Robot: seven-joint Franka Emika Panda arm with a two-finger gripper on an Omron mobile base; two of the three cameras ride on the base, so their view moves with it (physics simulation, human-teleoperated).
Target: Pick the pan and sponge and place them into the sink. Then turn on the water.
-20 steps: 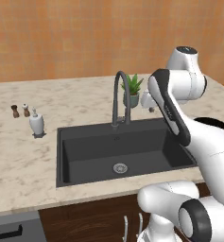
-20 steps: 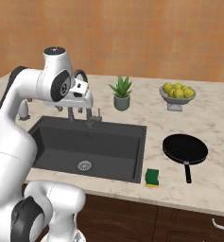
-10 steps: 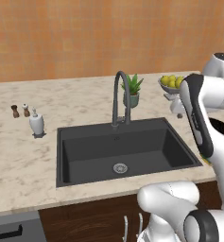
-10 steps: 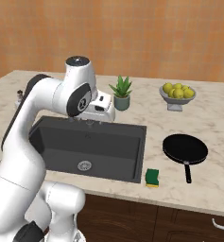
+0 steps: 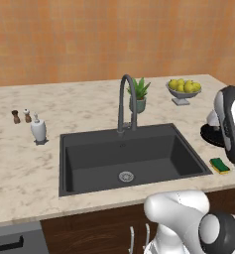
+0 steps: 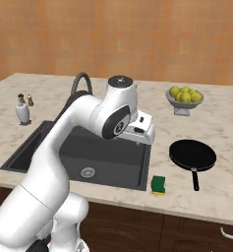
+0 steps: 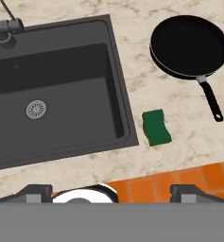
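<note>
I have swung my arm from the faucet [image 5: 125,101] toward the pan [image 7: 189,46], which now lies ahead of my wide-open claw [image 7: 111,191], handle trailing back toward me, sponge [image 7: 156,127] nearer.

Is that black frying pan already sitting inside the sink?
No, the pan lies on the marble counter beside the sink, with the sponge between them near the counter's edge.

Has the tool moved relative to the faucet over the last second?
Yes. In the right base view the tool has swung from beside the faucet rightward over the sink's right edge, toward the pan.
</note>
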